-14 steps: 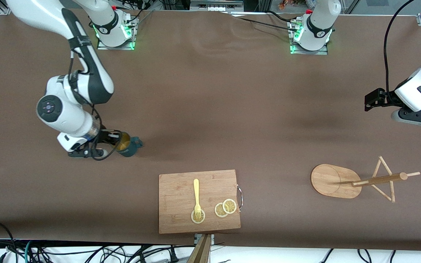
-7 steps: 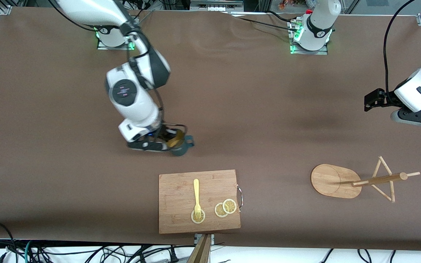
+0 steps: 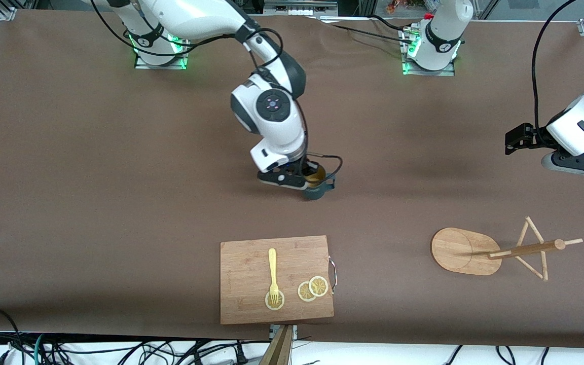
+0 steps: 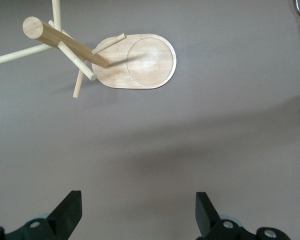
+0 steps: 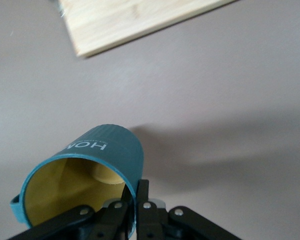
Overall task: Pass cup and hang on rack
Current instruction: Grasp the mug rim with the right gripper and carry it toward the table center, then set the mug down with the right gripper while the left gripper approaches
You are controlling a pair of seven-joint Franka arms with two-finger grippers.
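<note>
Brown-covered table (image 3: 119, 177) with a wooden cutting board (image 3: 244, 279) and the rack (image 3: 467, 252) directly on it

This is a robotics lab rather than any kitchen. Two white robot arms are bolted to metal base plates (image 3: 160, 61) glowing with green indicator lights, at the edge of a long table covered in plain brown matting (image 3: 69, 203). Aluminium framing rails (image 3: 8, 14) run along the table corners, and loose black cables (image 3: 43, 350) tangle on the floor by the table's edge nearest the front camera. The kitchen things look like staged props: a rectangular wooden cutting board (image 3: 241, 304) carrying a yellow plastic fork (image 3: 272, 266) and fake lemon slices (image 3: 313, 289), plus a light bamboo mug stand (image 3: 462, 251).
</note>
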